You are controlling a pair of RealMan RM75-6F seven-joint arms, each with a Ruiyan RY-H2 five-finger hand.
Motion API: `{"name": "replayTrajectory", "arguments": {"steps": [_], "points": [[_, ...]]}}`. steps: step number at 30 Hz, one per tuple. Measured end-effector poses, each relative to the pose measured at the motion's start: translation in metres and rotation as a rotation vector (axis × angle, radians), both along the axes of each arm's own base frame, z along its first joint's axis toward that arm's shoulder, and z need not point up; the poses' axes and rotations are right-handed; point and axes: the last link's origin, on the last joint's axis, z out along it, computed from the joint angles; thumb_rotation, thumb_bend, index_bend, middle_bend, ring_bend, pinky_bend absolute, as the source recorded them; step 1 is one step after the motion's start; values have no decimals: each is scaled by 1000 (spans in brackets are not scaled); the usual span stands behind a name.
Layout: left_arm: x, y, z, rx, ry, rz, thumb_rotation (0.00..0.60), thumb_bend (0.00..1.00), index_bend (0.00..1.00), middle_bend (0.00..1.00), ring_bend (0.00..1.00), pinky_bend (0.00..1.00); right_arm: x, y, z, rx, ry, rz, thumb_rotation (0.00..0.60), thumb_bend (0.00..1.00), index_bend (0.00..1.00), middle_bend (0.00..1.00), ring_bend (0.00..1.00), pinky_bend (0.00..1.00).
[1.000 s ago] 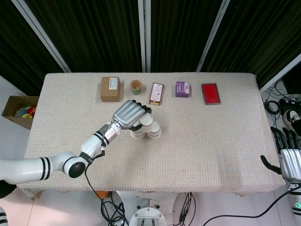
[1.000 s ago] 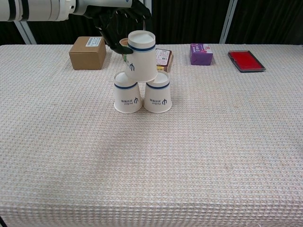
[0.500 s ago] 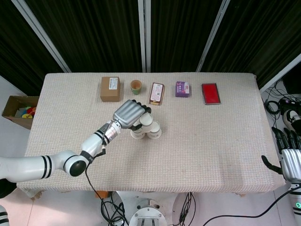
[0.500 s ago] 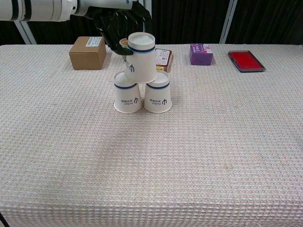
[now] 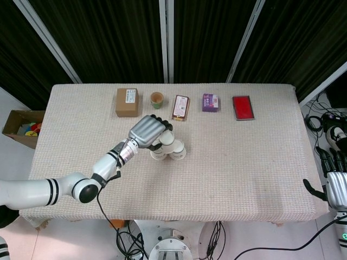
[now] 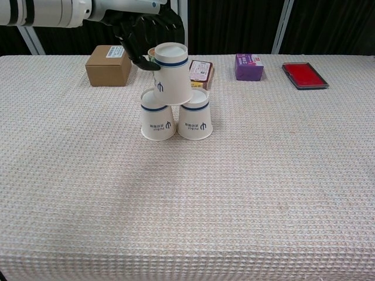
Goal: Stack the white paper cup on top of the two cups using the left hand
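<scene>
Two white paper cups with blue bands stand upside down side by side on the woven cloth, the left one [image 6: 157, 122] [image 5: 158, 153] touching the right one [image 6: 195, 121] [image 5: 178, 151]. A third white paper cup [image 6: 171, 73] [image 5: 167, 139], also upside down, rests across their bases and leans a little left. My left hand [image 6: 143, 32] [image 5: 147, 131] is behind and left of it, its dark fingers wrapped on the cup's far side. My right hand [image 5: 336, 187] hangs off the table's right edge, fingers apart and holding nothing.
Along the back of the table lie a brown box [image 6: 108, 65], a small brown cup [image 5: 156, 98], a flat packet [image 5: 181, 107], a purple box [image 6: 249, 66] and a red case [image 6: 304, 75]. A cardboard box [image 5: 21, 127] sits on the floor, left.
My left hand has lowered the top cup slightly down and left, so it now sits on the two lower cups. The right hand has slipped a little sideways at the frame edge.
</scene>
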Motion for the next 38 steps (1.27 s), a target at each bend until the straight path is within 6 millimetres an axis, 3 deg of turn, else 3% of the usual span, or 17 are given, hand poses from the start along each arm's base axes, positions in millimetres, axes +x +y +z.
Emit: {"name": "replayTrajectory", "arguments": {"steps": [6, 11, 12, 16, 19, 23, 28, 33, 38], "points": [[-1, -3, 1, 0, -1, 3, 498, 271, 220, 200, 228, 288, -1, 3, 0, -4, -2, 4, 600, 176, 0, 154, 0, 52], [-1, -5, 8, 27, -27, 0, 491, 163, 190, 175, 205, 270, 0, 4, 3, -11, -3, 9, 600, 176, 0, 153, 0, 52], [-2, -6, 12, 42, -40, 1, 493, 139, 190, 174, 204, 267, 0, 4, 3, -11, -2, 10, 600, 176, 0, 153, 0, 53], [-12, -9, 35, 132, -98, 12, 599, 116, 193, 179, 204, 263, 2, 3, 7, -9, 1, 18, 600, 176, 0, 153, 0, 57], [-32, -11, 60, 254, -139, 42, 600, 116, 211, 190, 205, 262, 2, 3, 9, -7, -12, 24, 600, 184, 0, 162, 0, 87], [-83, -21, 99, 471, -154, 126, 600, 117, 230, 195, 205, 259, 1, 1, 12, 12, -52, 33, 600, 208, 19, 193, 4, 107], [-177, -67, 138, 692, -99, 294, 600, 113, 225, 195, 204, 225, -1, -2, 14, 38, -98, 65, 600, 211, 39, 189, 12, 108], [-256, -130, 150, 759, -44, 421, 600, 68, 219, 193, 196, 211, 6, -5, 7, 55, -105, 91, 600, 212, 39, 176, 12, 108], [-285, -175, 141, 752, 40, 440, 600, 62, 219, 192, 196, 209, 17, -7, -4, 111, -89, 105, 600, 215, 44, 175, 12, 107]]}}
